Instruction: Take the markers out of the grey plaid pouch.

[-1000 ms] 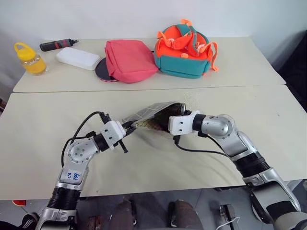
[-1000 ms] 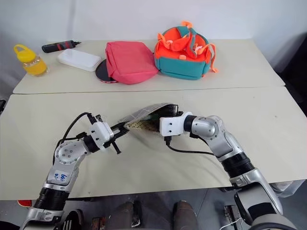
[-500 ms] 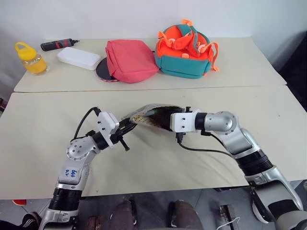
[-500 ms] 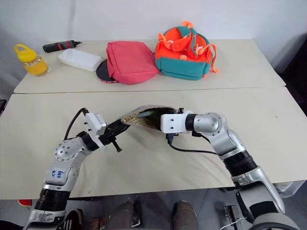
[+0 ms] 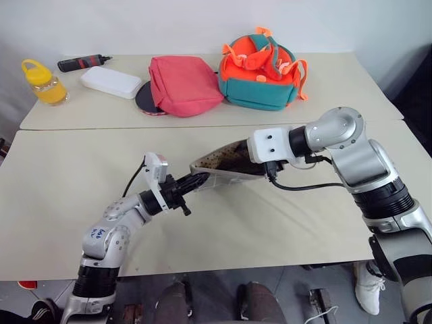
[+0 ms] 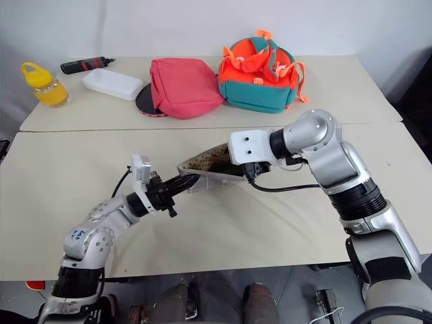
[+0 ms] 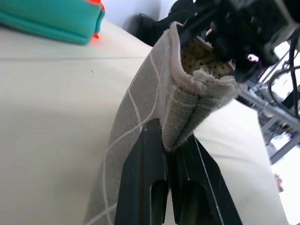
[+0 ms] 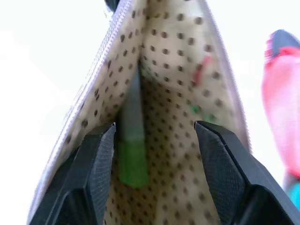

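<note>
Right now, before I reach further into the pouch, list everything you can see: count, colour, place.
Grey plaid pouch: one, grey with white grid lines and dotted lining, lifted over the near table between the two grippers, mouth open.
Marker: one, light green, lying inside the pouch.
Bottle: one, yellow, far table, left end.
Black tool: one, black with red band, far table, behind the white case.
White case: one, far table, right of the bottle.
Dark disc: one, under the pink-red bag's left edge.
Pink-red bag: one, far table, middle.
Backpack: one, teal and orange, right of the pink-red bag.
Left gripper: shut on the pouch's end.
Right gripper: fingers apart inside the pouch's mouth.
</note>
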`<act>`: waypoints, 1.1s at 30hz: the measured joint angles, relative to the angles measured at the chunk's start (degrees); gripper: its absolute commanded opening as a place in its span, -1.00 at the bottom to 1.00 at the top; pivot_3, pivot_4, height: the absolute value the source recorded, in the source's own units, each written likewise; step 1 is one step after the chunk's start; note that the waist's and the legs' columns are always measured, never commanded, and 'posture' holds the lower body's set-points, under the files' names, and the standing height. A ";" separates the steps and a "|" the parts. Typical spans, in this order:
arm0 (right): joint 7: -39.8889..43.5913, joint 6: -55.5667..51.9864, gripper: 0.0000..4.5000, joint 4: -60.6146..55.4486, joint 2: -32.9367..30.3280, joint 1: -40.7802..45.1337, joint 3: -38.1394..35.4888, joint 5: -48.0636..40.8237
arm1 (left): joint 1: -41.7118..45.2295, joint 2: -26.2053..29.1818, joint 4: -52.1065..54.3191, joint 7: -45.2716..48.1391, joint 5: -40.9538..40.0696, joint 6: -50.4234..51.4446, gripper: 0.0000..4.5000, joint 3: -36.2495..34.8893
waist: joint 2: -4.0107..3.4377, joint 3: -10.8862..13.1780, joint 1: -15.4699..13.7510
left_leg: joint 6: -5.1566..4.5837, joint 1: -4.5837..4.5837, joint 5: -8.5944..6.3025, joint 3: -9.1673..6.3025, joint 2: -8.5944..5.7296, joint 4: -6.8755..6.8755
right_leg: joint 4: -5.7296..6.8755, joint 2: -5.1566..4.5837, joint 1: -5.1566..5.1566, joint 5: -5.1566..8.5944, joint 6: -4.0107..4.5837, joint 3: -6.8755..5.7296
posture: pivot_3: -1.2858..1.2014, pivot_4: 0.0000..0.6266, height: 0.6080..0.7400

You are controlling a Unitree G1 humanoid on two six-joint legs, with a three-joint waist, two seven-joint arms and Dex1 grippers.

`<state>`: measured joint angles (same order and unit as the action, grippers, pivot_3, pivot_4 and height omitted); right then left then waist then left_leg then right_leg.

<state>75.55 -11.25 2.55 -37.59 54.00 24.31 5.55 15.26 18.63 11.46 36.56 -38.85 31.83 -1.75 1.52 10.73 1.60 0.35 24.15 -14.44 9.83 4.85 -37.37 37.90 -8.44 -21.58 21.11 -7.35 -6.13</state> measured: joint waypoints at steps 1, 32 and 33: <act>-0.43 0.45 0.24 0.76 0.48 -0.30 1.21 1.29 | -0.33 -0.40 0.01 -0.19 0.01 0.05 -1.00 0.29 | 0.00 0.00 0.02 | 0.00 0.00 0.00 0.00 0.00 -0.01 | 0.02 0.00 0.00 0.00 0.00 0.00 | 0.03 -0.52 1.00; -3.73 2.14 -0.83 4.24 3.02 -1.34 -7.37 -2.77 | 0.21 2.89 -1.04 -1.29 10.63 -11.12 -1.00 -1.26 | 0.00 0.00 0.00 | 0.00 0.00 0.00 0.02 0.00 0.02 | -0.04 -0.01 0.01 0.00 0.00 0.02 | 0.03 -0.52 1.00; -3.76 1.94 -0.83 4.16 2.81 -1.34 -8.49 -3.70 | 0.16 3.28 -1.65 -1.22 11.13 -11.42 -1.00 -1.68 | 0.00 0.00 0.01 | 0.00 0.00 0.00 0.01 0.00 0.03 | -0.04 0.00 0.00 0.00 0.00 0.00 | 0.03 -0.52 1.00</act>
<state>71.79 -9.31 6.71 -34.79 52.67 15.83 1.85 15.42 21.92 9.81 35.34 -27.72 20.41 -3.43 1.52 10.73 1.61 0.35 24.15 -14.45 9.84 4.84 -37.34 37.85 -8.45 -21.58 21.11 -7.35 -6.13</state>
